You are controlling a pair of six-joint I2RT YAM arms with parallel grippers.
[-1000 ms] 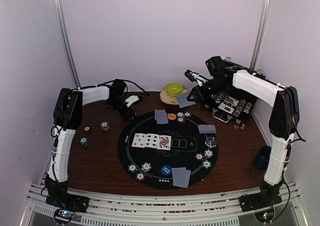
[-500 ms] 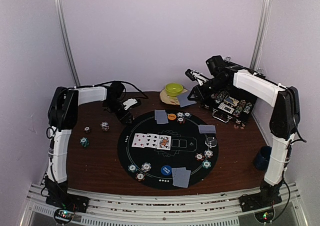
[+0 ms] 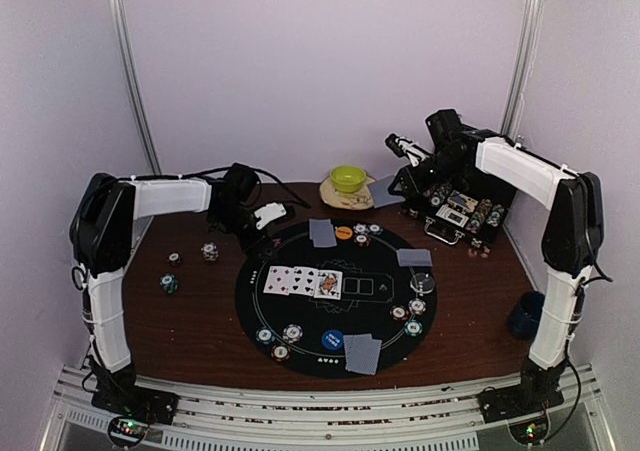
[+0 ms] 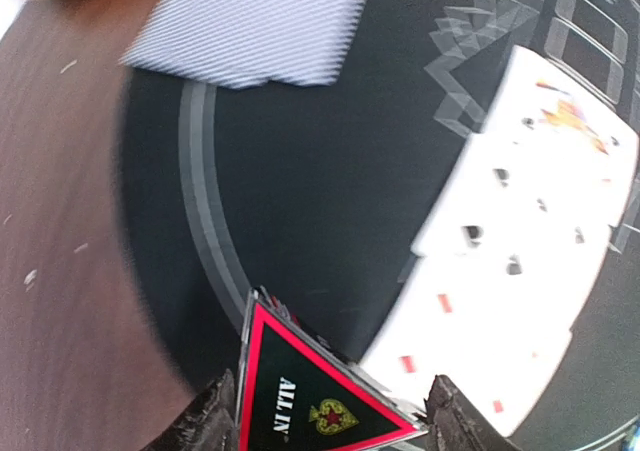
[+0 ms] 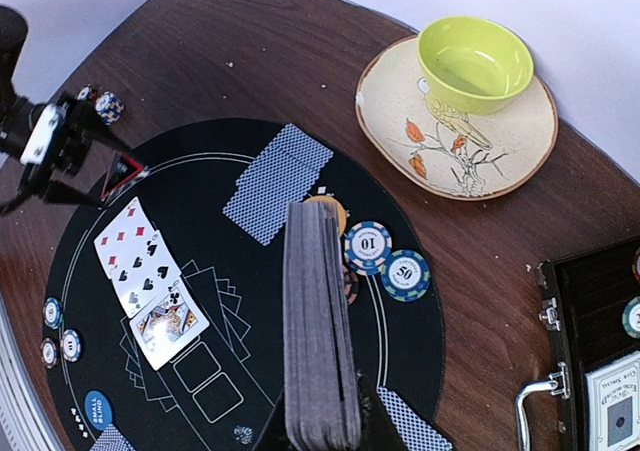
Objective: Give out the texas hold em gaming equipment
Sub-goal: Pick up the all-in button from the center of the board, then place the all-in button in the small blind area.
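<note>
Over the black poker mat's point(image 3: 300, 313) rim, the left gripper point(image 4: 325, 426) is swinging inward pinching the red ALL IN triangle point(image 4: 300, 391), while the right gripper point(image 3: 398, 181) is retreating rightward clamping the card deck point(image 5: 320, 341).

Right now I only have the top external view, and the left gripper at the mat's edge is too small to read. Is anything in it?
Observer: Yes. The left wrist view shows the left gripper pinching a red-edged black triangle marker printed ALL IN.
Operator: And the right gripper?
Observer: In the right wrist view, the right gripper is clamped on a deck of cards, seen edge-on.
Operator: What values sit beside the orange disc?
Observer: A chip marked 10 and a chip marked 50.
</note>
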